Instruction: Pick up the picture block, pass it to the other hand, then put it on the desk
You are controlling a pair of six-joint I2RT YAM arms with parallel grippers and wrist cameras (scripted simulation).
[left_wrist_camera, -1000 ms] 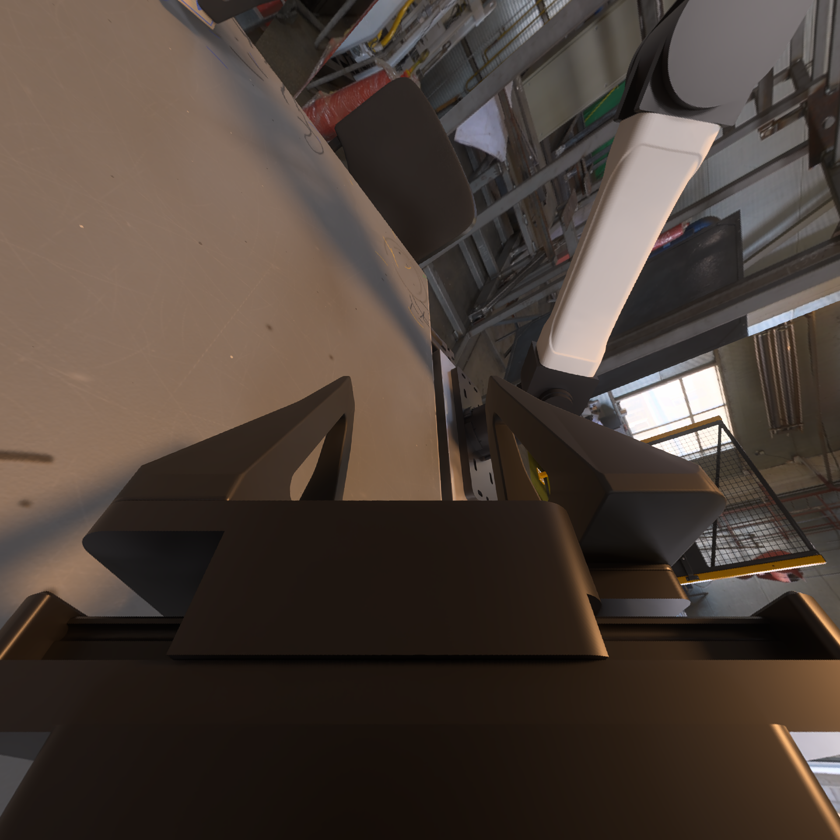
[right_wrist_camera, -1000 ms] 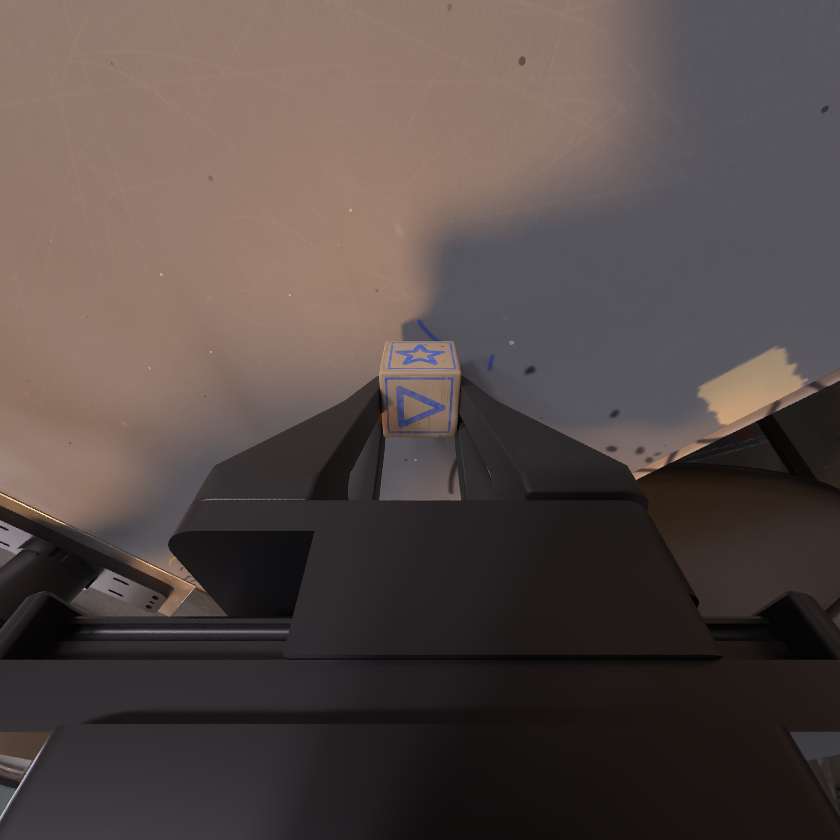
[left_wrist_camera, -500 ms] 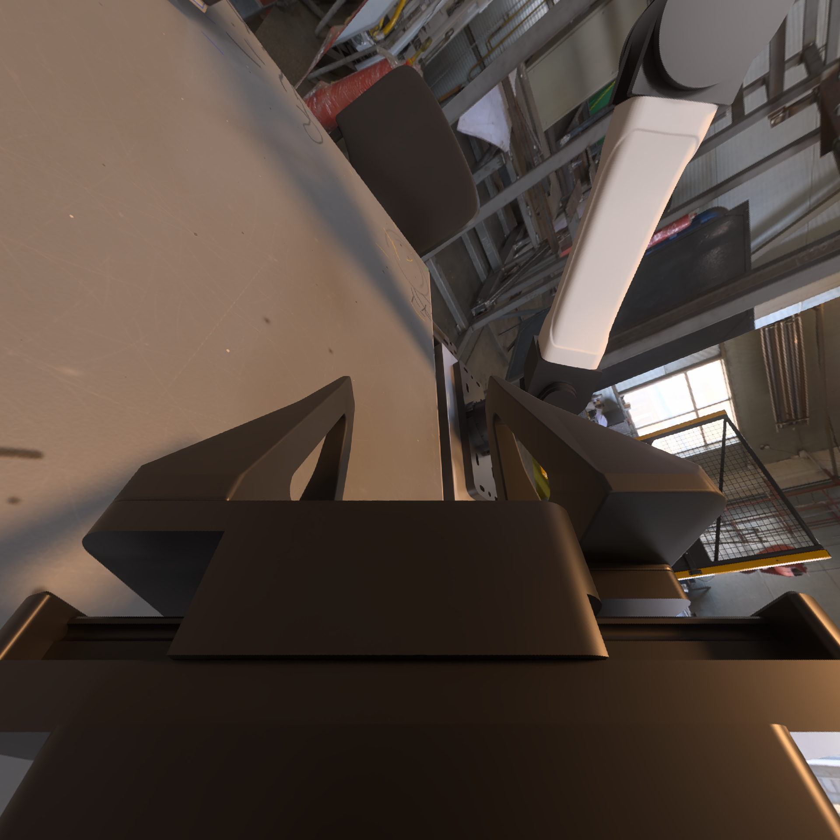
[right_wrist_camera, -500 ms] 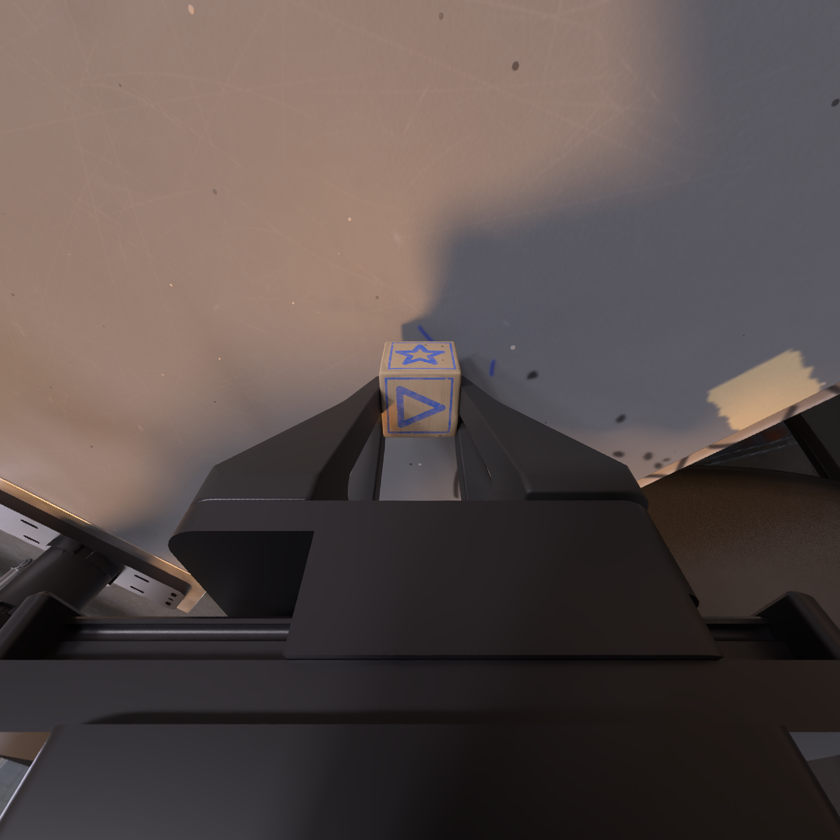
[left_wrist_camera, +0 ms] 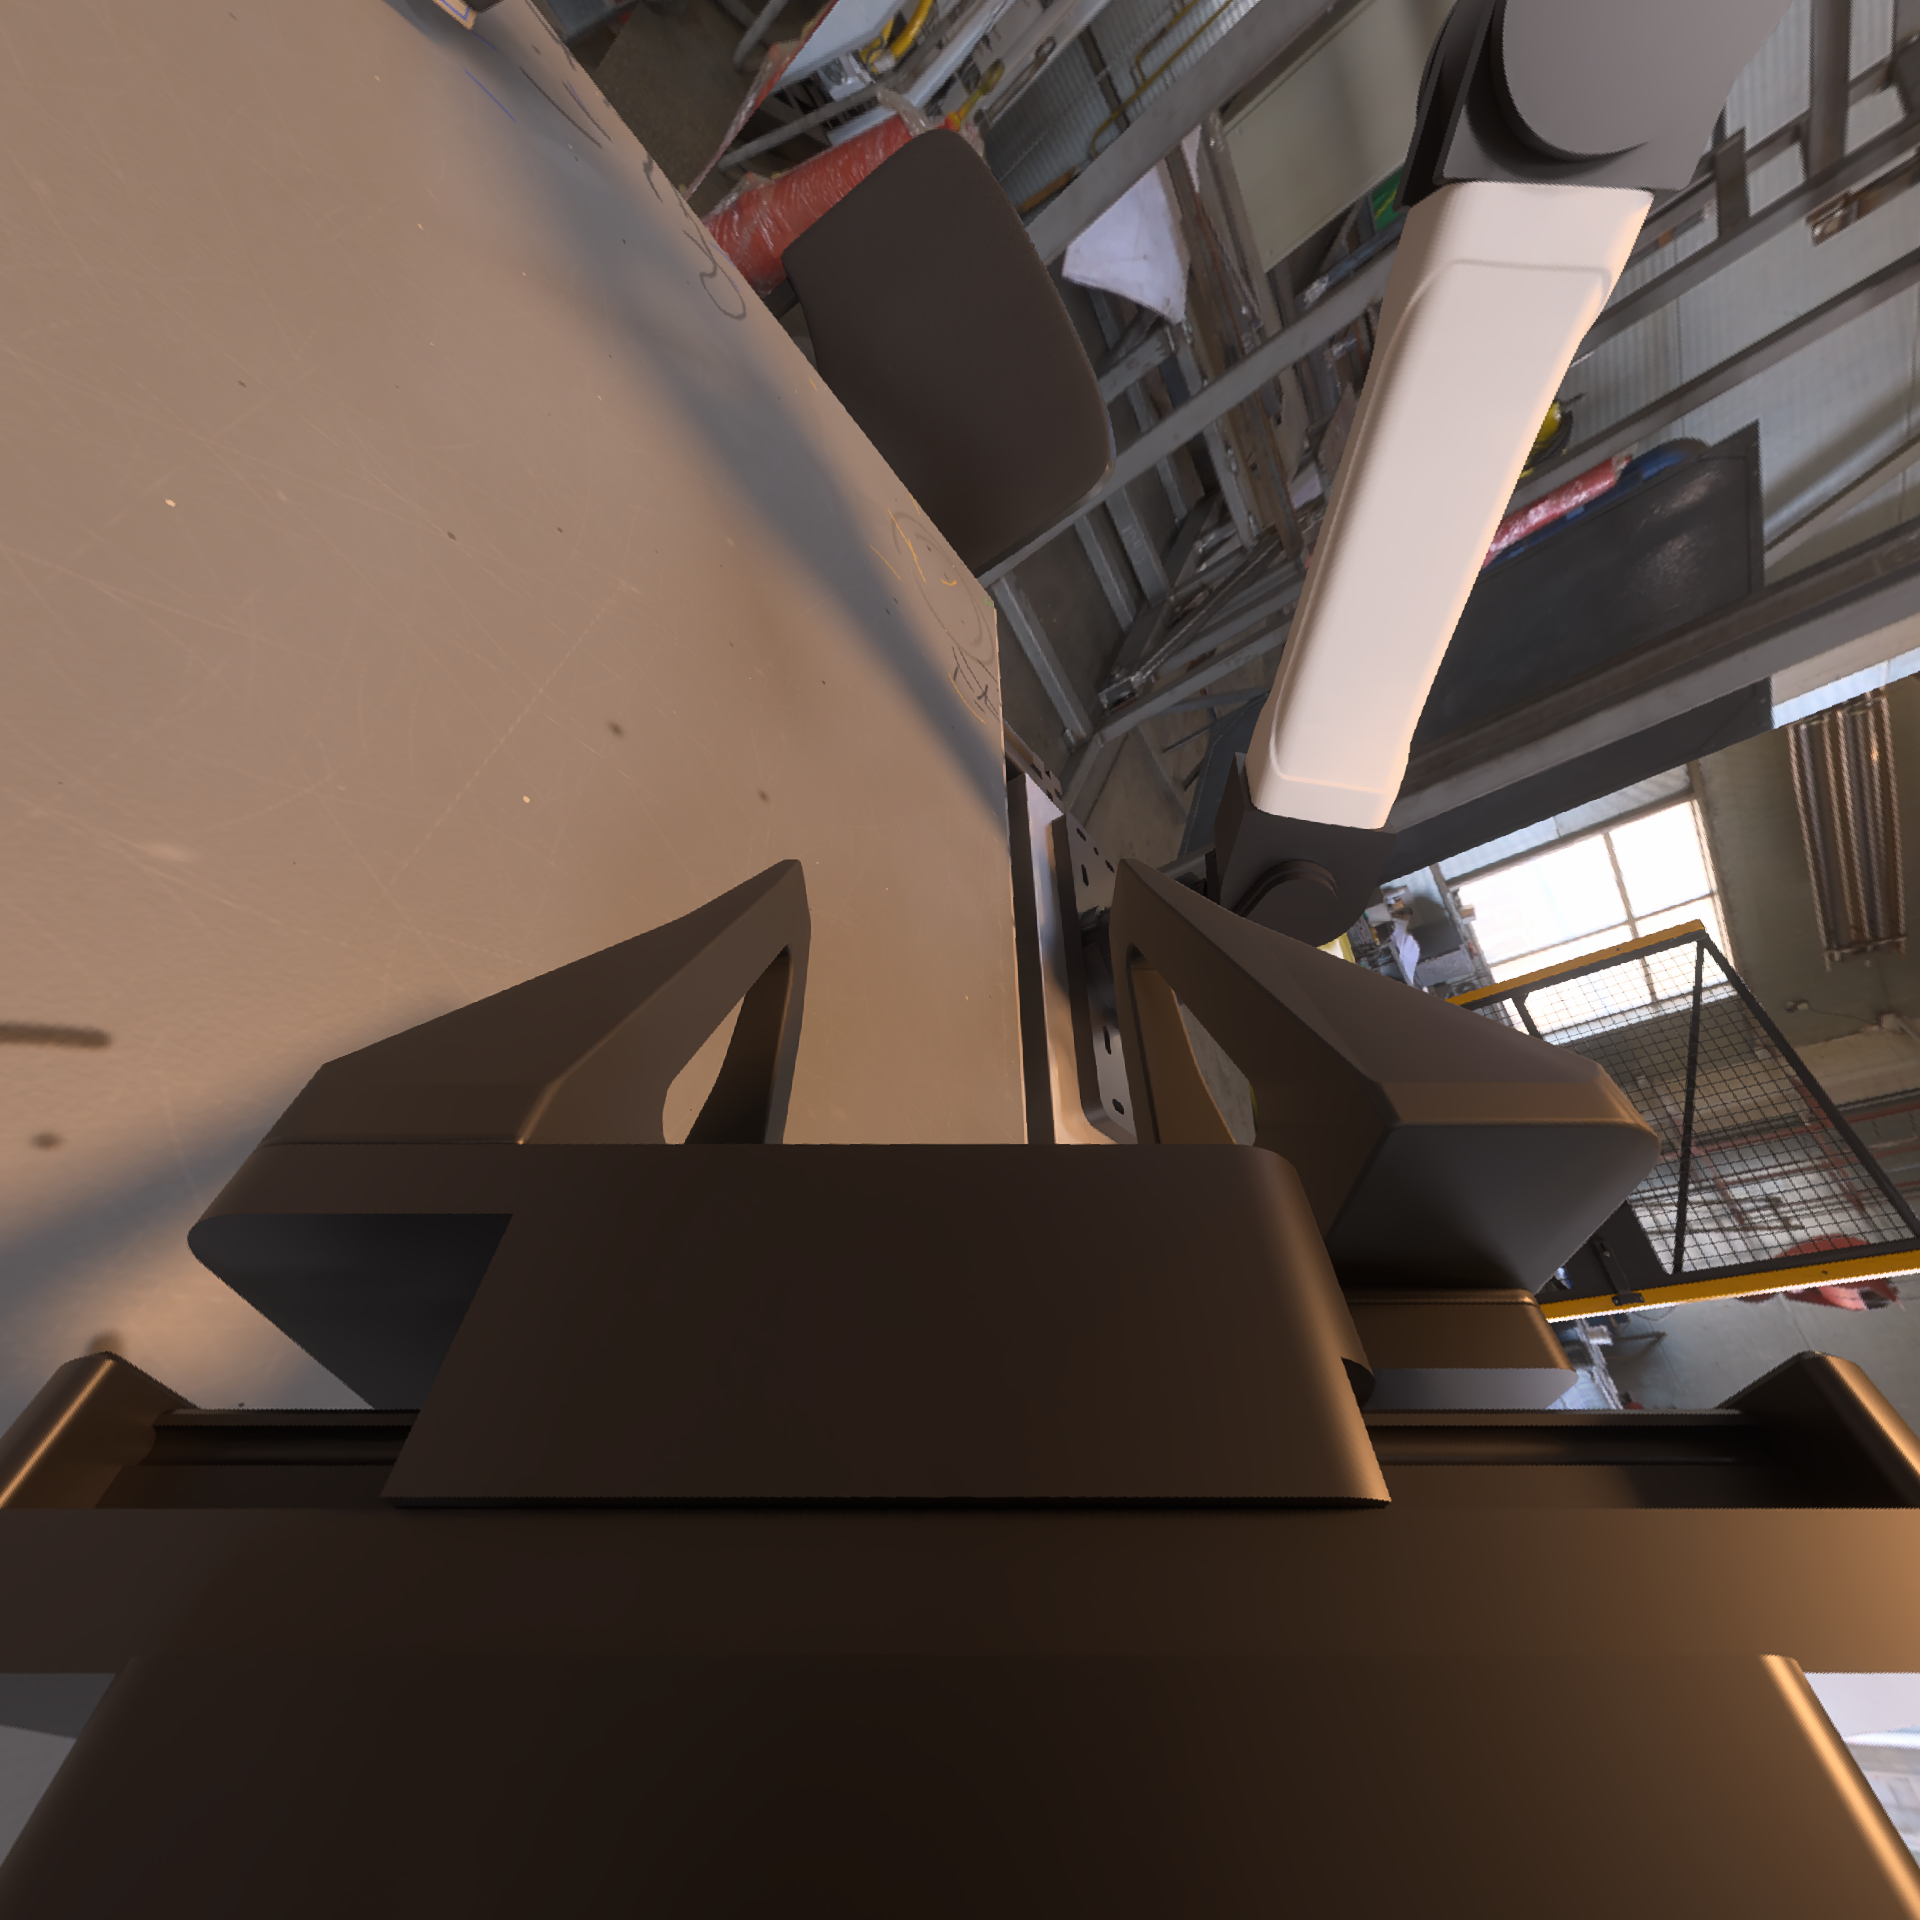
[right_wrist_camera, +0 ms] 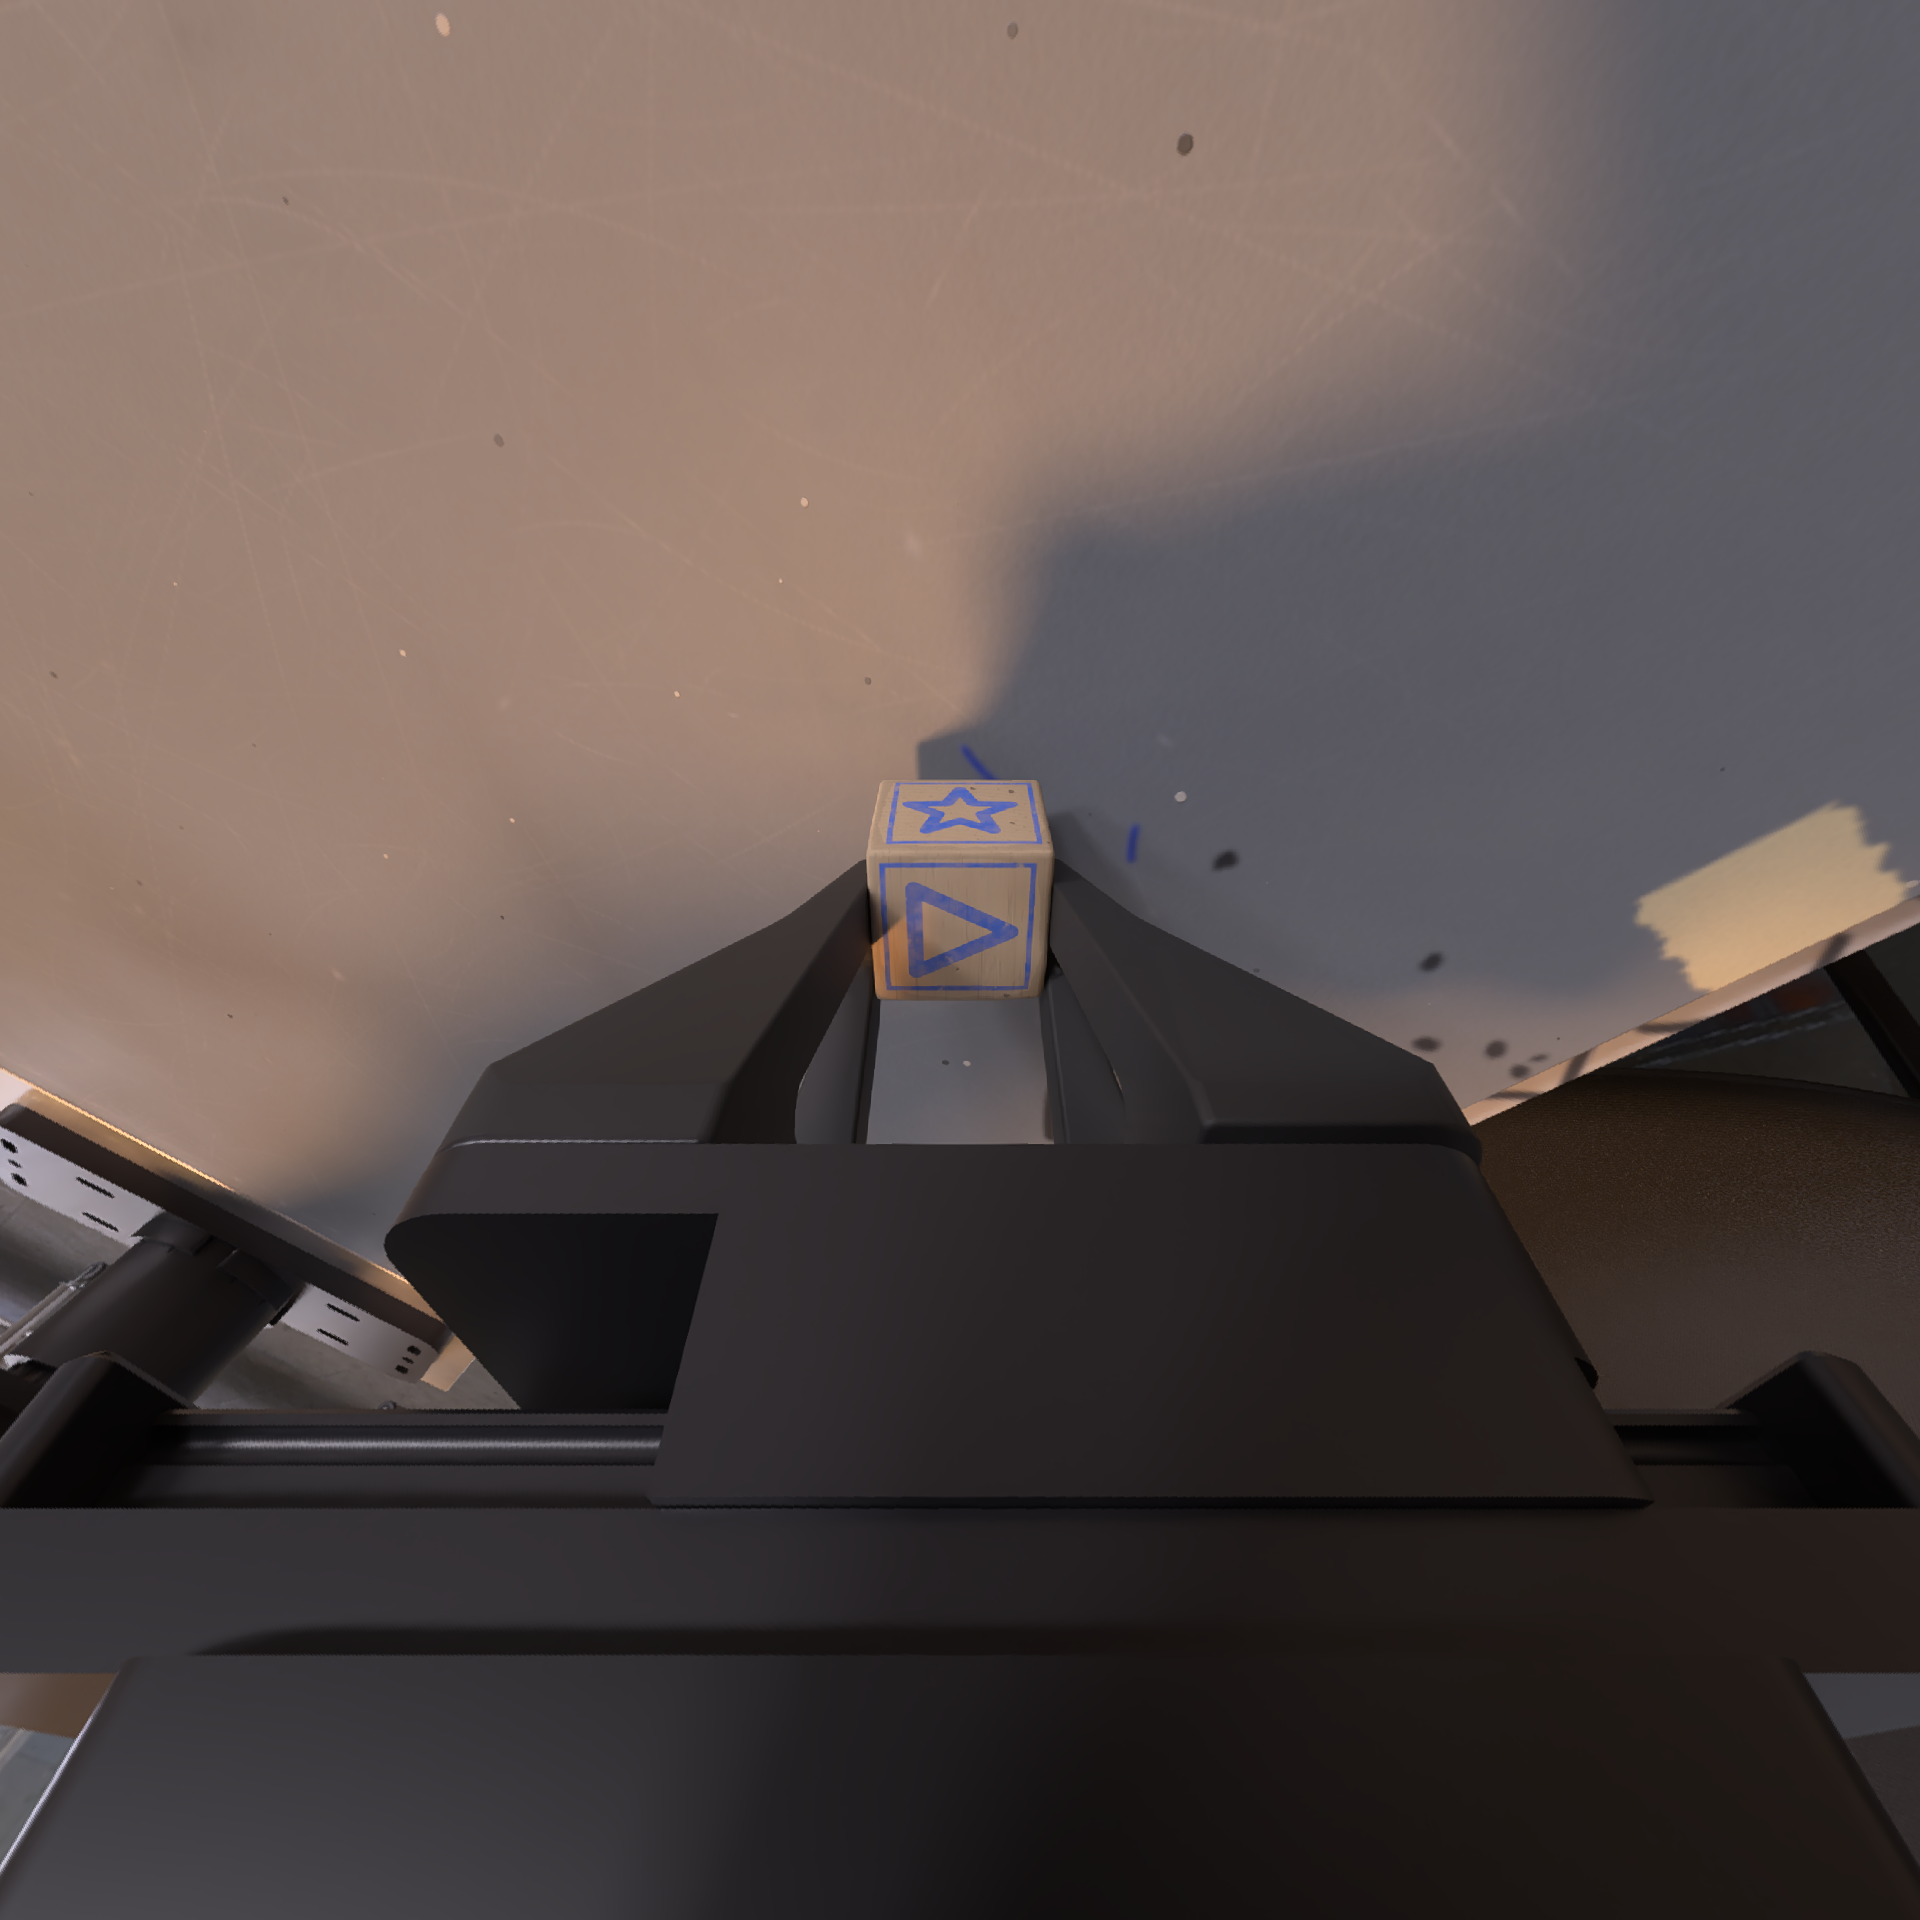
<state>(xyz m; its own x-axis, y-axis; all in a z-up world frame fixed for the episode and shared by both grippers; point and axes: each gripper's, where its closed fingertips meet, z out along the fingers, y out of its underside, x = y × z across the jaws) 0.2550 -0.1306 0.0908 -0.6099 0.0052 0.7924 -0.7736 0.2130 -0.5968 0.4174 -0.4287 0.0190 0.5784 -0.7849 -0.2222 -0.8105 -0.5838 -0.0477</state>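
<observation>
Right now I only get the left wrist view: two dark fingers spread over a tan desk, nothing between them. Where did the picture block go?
Observer: The picture block is in the right gripper, pinched between its two fingers.
Operator: Which way is it turned?
Observer: A blue triangle faces the right wrist camera, and a blue star is on the face above it.
Operator: Is it resting on the desk?
Observer: I cannot tell. The desk fills the view behind it, partly in grey shadow, but no contact shows.
Operator: And my gripper?
Observer: The left gripper does not appear in the right wrist view at all, so no handover is under way.
</observation>
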